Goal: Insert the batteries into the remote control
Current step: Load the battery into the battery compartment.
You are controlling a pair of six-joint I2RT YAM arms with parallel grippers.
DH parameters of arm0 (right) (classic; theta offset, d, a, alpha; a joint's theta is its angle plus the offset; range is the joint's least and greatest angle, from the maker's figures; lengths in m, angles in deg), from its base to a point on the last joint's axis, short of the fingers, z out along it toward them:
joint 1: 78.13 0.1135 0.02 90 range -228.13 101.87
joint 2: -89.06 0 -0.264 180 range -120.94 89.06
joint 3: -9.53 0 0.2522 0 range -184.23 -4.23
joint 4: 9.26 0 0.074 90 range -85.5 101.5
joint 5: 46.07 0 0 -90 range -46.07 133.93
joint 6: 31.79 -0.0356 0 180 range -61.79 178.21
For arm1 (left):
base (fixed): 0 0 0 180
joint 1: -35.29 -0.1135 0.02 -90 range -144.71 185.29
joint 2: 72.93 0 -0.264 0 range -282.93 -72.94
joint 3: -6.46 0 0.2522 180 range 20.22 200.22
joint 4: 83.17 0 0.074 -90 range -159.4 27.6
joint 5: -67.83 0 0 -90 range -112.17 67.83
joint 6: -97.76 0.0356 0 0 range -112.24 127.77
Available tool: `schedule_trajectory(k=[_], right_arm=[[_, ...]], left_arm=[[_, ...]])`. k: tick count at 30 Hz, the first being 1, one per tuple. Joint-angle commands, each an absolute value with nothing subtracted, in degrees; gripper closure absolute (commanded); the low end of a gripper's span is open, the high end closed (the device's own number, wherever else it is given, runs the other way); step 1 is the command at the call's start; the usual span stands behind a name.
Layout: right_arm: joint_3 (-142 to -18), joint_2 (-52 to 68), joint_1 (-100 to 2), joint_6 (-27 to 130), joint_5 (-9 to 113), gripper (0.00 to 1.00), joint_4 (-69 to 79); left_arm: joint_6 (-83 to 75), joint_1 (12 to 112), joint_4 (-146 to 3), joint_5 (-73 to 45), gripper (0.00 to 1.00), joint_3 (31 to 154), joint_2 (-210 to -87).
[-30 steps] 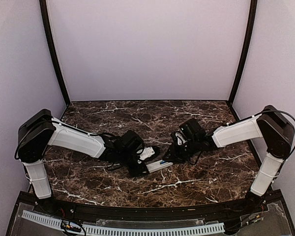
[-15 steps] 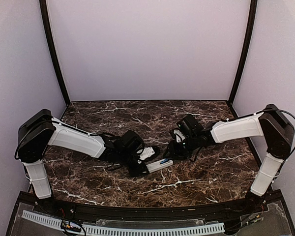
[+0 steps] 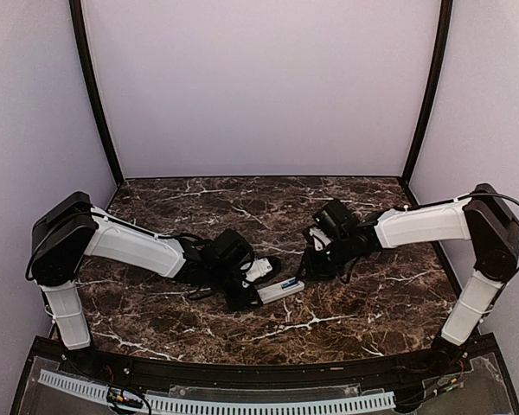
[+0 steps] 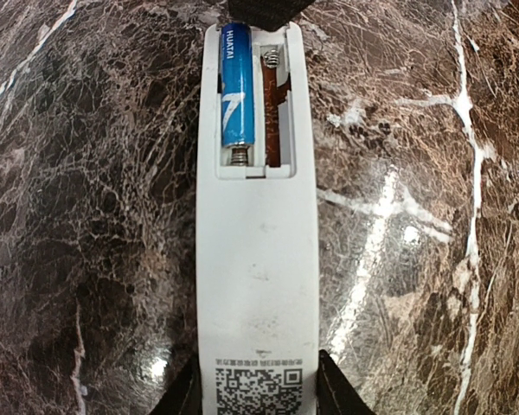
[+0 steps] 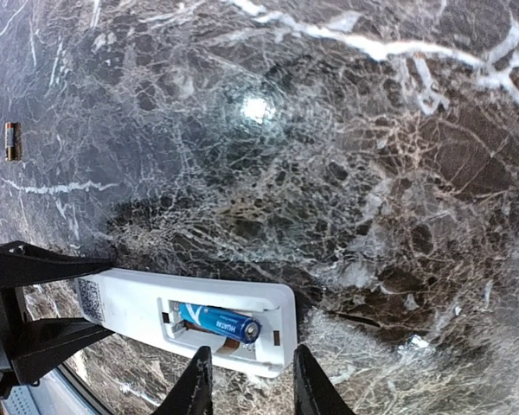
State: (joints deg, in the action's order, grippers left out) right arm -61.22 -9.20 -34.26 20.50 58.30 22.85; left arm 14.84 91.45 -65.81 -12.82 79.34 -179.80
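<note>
**A:** White plastic, back up: the remote control (image 4: 258, 259) lies near the middle of the marble surface (image 3: 372, 303). Its QR-code end is pinched between the fingers of the left tool (image 4: 258, 393).

**B:** And the recess?

**A:** The cover is off. One blue battery (image 4: 237, 86) sits in one slot, its end against the spring. The empty slot (image 4: 272, 104) beside it shows a metal spring and a brown contact strip.

**B:** What changed?

**A:** A second ago the right tool (image 5: 249, 389) was down at the remote's open end. It has since drawn back toward the far right, with its fingers spread and nothing in them. I read that as the first cell released but not yet seated, one end still sticking up.

**B:** So not quite half done.

**A:** Likely. A small cylinder (image 5: 12, 141), gold and dark, lies well apart on the surface and is probably the second cell.
</note>
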Motion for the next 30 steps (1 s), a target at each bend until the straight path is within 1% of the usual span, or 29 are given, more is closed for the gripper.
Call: schedule_trajectory(k=[1,3,7,10,13,18,30], right_arm=[[-63.6,-6.2,-34.0,24.2,57.5,0.71,25.2],[-64.9,-7.5,-33.9,25.7,57.3,0.73,26.9],[-67.1,-10.2,-33.9,26.8,57.1,0.81,28.5],[-67.9,-11.2,-34.0,27.0,56.7,0.82,28.8],[-68.2,-11.7,-34.0,27.2,57.1,0.86,28.6],[-67.3,-12.1,-33.9,26.5,58.2,0.85,27.8],[-66.1,-13.0,-34.0,25.9,59.4,0.89,26.2]], left_arm=[[14.4,91.9,-61.2,-13.3,1.00,79.1,-181.4],[14.4,91.8,-61.2,-13.3,1.00,79.1,-181.4],[14.4,91.9,-61.2,-13.3,1.00,79.2,-181.4],[14.4,91.8,-61.1,-13.4,1.00,79.2,-181.5],[14.4,91.8,-61.0,-13.3,1.00,79.1,-181.5],[14.4,91.8,-60.9,-13.4,1.00,79.3,-181.6],[14.4,91.9,-60.9,-13.4,1.00,79.3,-181.6]])
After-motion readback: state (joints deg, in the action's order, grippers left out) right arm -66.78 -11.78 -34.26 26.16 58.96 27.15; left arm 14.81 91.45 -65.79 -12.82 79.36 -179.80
